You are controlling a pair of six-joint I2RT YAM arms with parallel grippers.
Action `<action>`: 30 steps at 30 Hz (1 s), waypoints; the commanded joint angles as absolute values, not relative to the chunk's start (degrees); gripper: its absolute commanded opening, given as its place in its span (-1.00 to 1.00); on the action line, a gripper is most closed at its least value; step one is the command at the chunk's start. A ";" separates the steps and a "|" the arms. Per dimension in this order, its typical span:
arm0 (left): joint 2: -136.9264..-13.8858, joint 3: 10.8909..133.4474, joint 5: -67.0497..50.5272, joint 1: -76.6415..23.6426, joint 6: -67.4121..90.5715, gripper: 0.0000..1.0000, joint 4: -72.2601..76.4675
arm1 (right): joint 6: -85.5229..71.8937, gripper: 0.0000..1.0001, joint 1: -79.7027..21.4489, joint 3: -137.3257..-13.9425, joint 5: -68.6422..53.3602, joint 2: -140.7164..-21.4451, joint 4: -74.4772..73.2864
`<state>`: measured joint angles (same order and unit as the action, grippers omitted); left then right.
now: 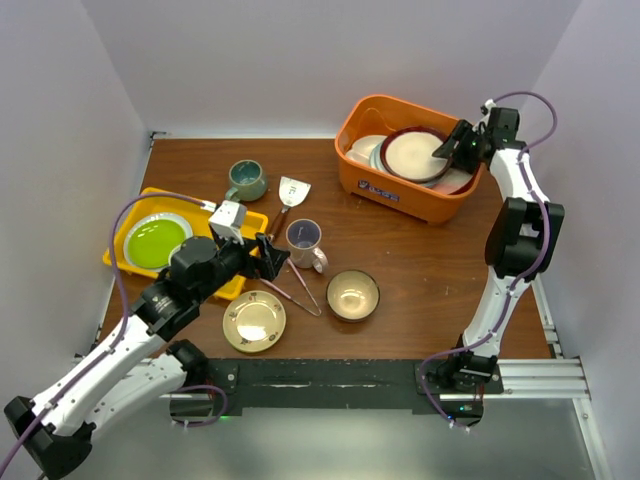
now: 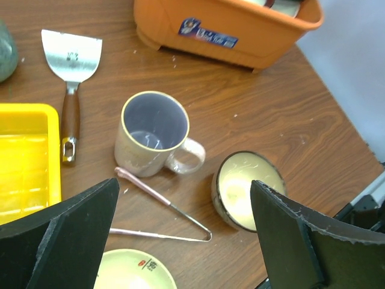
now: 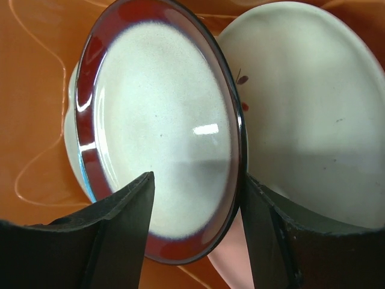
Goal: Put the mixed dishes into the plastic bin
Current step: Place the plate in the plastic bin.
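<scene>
Top external: plastic bin [image 1: 400, 195], upper right, is holding several plates; teal mug [image 1: 245, 180], lavender mug [image 1: 305, 240], bronze bowl [image 1: 353, 294], cream plate [image 1: 254, 321] and lime-green plate [image 1: 157, 243] are waiting outside. Left wrist: left gripper [image 2: 185, 183] is hanging empty, fingers wide apart. Right wrist: right gripper [image 3: 195, 180] is hovering, fingers apart, over brown-rimmed plate [image 3: 162, 120] inside the bin.

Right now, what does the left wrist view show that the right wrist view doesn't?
Only the left wrist: the lavender mug, bronze bowl, metal spatula, pink tongs, yellow tray and a cream plate, all on the table.
Only the right wrist: the brown-rimmed plate, with a white plate partly behind it.
Both: the orange bin, seen from outside and from inside. Also the left fingers and right fingers, spread apart.
</scene>
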<state>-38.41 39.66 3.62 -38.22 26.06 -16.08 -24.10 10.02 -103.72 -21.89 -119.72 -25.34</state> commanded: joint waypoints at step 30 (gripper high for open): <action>-60.46 54.31 16.87 -37.79 32.34 0.88 -24.26 | 7.82 0.48 8.53 -83.60 -53.95 -83.94 -23.73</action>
<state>-58.00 50.76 12.75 -38.22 30.46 -24.01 2.59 9.23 -86.80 -42.65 -89.76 -24.91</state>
